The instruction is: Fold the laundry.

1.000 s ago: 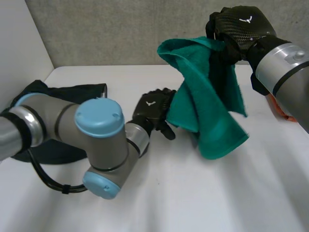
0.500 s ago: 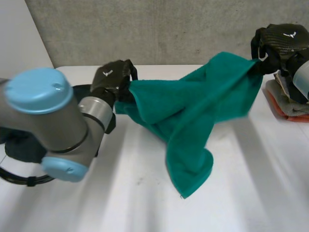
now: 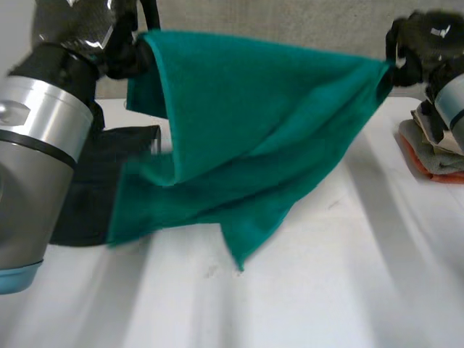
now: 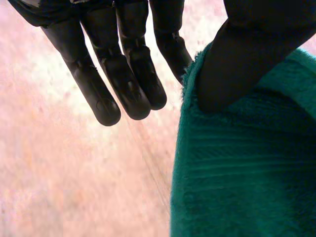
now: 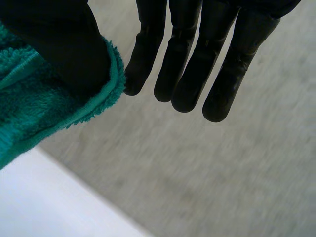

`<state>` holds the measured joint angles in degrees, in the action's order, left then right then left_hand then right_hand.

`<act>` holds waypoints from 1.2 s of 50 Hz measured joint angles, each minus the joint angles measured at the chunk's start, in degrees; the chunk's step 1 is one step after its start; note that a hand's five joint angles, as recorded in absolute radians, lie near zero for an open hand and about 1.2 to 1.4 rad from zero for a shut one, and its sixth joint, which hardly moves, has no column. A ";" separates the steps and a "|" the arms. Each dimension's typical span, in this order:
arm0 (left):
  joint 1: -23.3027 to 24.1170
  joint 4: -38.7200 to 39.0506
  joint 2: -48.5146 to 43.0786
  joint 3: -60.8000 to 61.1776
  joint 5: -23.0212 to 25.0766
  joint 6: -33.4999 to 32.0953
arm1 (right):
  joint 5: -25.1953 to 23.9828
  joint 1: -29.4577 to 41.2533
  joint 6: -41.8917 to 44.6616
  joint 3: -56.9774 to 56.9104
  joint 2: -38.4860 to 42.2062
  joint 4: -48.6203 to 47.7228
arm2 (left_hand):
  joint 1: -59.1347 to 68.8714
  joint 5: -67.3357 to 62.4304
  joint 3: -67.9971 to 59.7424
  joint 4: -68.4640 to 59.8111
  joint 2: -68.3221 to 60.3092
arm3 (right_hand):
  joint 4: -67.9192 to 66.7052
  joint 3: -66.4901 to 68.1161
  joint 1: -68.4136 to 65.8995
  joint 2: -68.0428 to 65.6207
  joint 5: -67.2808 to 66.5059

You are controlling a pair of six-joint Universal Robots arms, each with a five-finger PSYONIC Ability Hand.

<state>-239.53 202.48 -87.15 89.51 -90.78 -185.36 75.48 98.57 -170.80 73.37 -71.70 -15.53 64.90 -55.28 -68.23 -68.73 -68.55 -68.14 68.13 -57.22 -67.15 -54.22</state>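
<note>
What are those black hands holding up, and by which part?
A green terry towel: the left hand pinches one upper corner, the right hand the other.

teal towel point(image 3: 246, 123), stretched aloft, corner drooping

Left hand point(image 3: 76, 29): black, glossy woven carbon-look shell on back. Left arm point(image 3: 32, 167): thick brushed-silver cylinder, dark seam line round it, grey body toward near end, light-blue cap point(image 3: 14, 279) at near left.
Right hand point(image 3: 424, 43): black, same weave, small white emblem point(image 3: 439, 31) on back. Right arm point(image 3: 455, 98): silver collar, black band beside it.
Left wrist view: fingers point(image 4: 106, 96) matte black, long, rounded tips; thumb point(image 4: 247, 59) broad, black.
Right wrist view: right fingers point(image 5: 190, 74) same black, blunt rounded ends.
</note>
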 measured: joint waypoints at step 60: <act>-2.39 1.24 -18.14 -17.29 -6.80 -21.20 | 2.40 -11.19 5.66 7.09 -8.87 29.44 | 0.00 -1.59 -0.08 -0.02 -0.06 | 54.90 -56.18 45.80 54.70 50.58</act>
<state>-241.92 203.72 -105.29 72.22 -97.58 -206.56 77.88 87.39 -165.14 80.46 -80.57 13.91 64.90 -56.87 -68.31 -68.74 -68.61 -13.24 11.95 -11.42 -12.44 -3.65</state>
